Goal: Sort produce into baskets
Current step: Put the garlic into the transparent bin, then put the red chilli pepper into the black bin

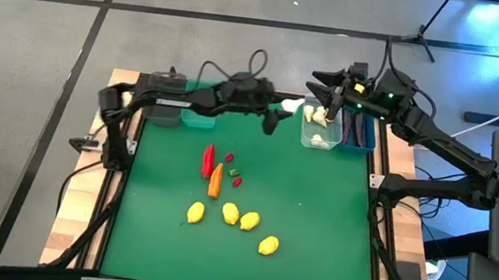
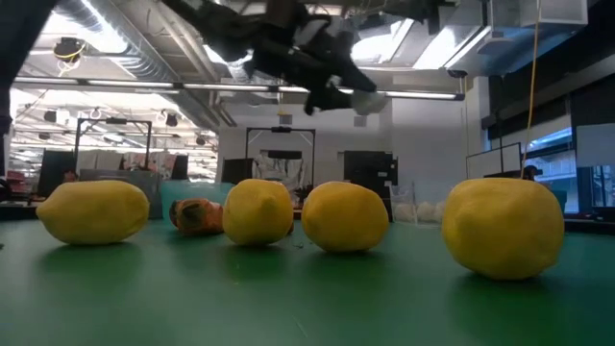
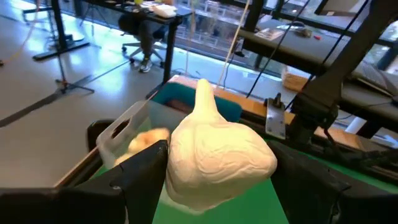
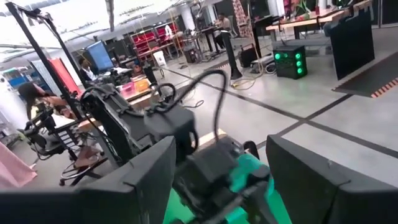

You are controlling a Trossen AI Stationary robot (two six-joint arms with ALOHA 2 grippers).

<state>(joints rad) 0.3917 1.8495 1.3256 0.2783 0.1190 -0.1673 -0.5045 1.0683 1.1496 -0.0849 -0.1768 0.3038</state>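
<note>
My left gripper point(image 1: 283, 106) reaches over the far part of the green mat and is shut on a white garlic bulb point(image 3: 217, 155), just left of the clear bin point(image 1: 319, 131), which holds more garlic. My right gripper point(image 1: 324, 83) is open and empty above that bin's far end; in its wrist view point(image 4: 217, 180) it faces my left arm. Beside the clear bin, the blue bin point(image 1: 360, 132) holds dark eggplants. The dark bin point(image 1: 166, 112) and the teal bin point(image 1: 200, 116) stand at the far left. Several lemons point(image 1: 230, 213), a carrot point(image 1: 215, 181), a red pepper point(image 1: 208, 159) and small berries point(image 1: 233, 170) lie on the mat. My left gripper pinches the garlic bulb by its round sides point(image 3: 177, 165) between its two fingers. The fingers come roughly level from the table's left. The bulb's pointed stem point(image 3: 204, 93) points away from the wrist. The bulb is lifted clear of the mat, as the low view point(image 2: 365, 101) shows.
The two arms' grippers are close together at the far edge, by the clear bin. The green mat point(image 1: 315, 223) has open room at the right and near side. In the low view the lemons point(image 2: 346, 216) line the foreground.
</note>
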